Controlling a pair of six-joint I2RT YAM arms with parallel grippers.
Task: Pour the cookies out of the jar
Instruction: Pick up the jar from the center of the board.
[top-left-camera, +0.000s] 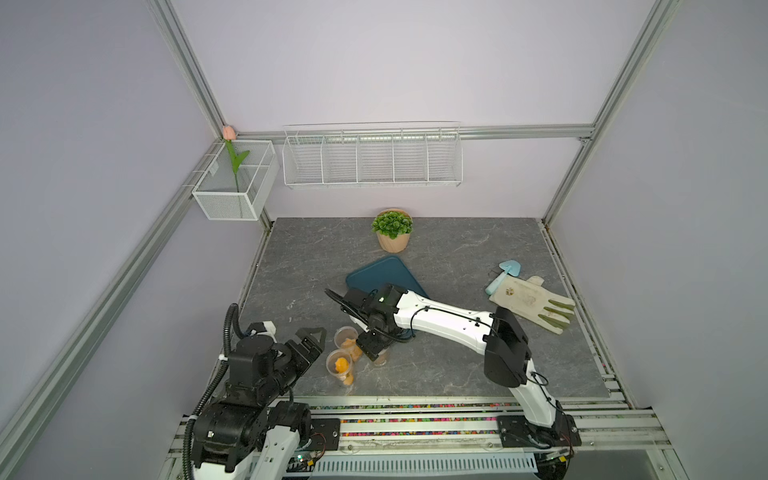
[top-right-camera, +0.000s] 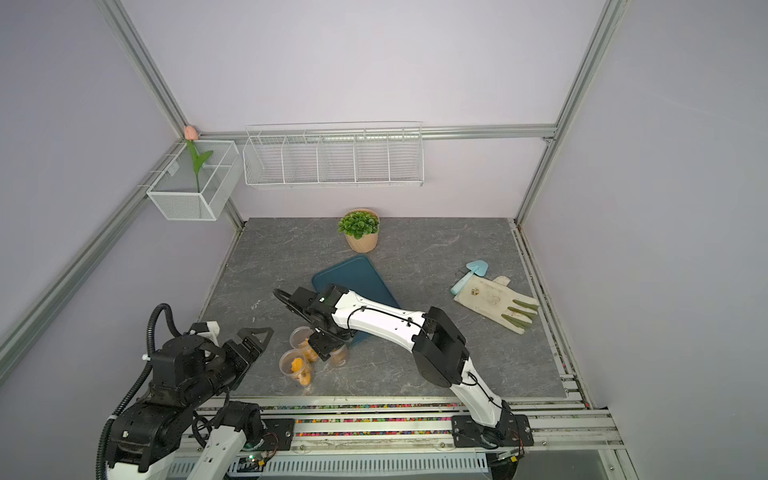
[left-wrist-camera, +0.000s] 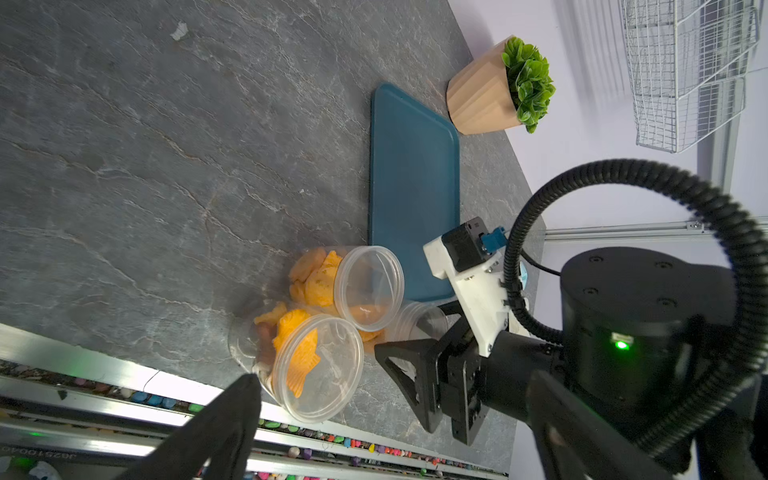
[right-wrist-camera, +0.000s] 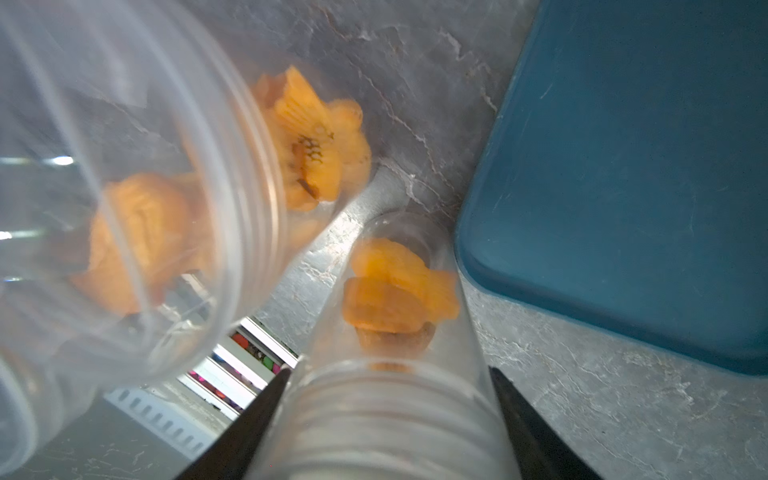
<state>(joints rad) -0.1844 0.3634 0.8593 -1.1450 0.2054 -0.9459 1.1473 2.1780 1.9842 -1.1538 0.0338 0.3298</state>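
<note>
Grey stone-look table (top-left-camera: 457, 257), right claw (right-wrist-camera: 390, 370) clamped around a clear jar (right-wrist-camera: 395, 415), jar upright, mouth up, long axis vertical, cookies (right-wrist-camera: 395, 286) at its bottom, left claw (top-left-camera: 309, 347) spread wide

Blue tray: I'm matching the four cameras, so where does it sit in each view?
Both top views: blue tray mid-table, partly under the right arm.
Left wrist: between the plant pot and the cookie jars.
Right wrist: tray beside the jar between the jaws.
Shared landmark: the cookie jars at its near corner.
</note>
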